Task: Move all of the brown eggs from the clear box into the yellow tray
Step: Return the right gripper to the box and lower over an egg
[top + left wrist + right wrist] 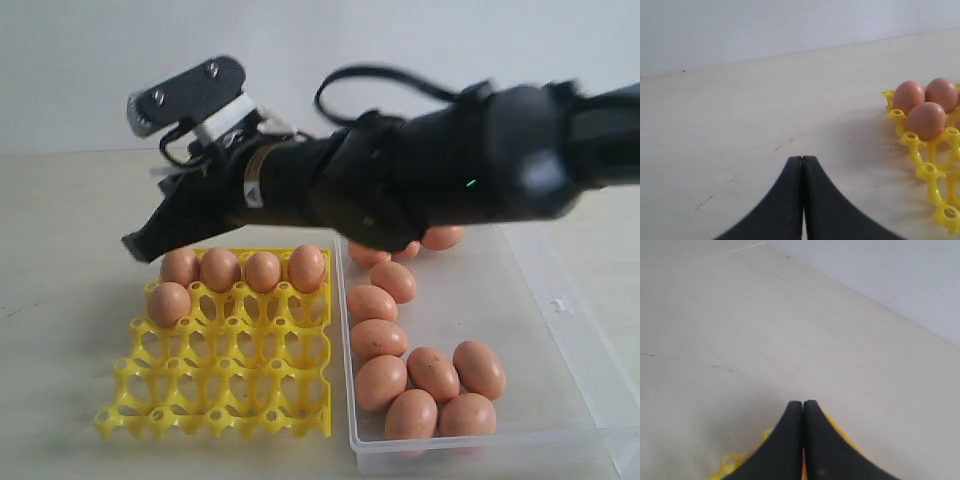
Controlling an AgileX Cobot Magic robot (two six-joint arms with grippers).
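Observation:
The yellow tray (232,385) lies left of the clear box (545,300). Several brown eggs (220,268) fill its far row, and one more (168,303) sits in the second row at the left. Several brown eggs (432,372) lie loose in the box, some hidden under the arm. My right gripper (135,246) reaches across from the right and moves shut and empty high above the tray's far left corner; its wrist view shows it (803,402) over the tray edge (732,462). My left gripper (802,158) is shut and empty over bare table, beside the tray (930,172) and its eggs (926,120).
The thick black right arm (450,170) spans the far end of the box and tray. A pale wall rises behind the table (60,300). The left arm does not show in the exterior view.

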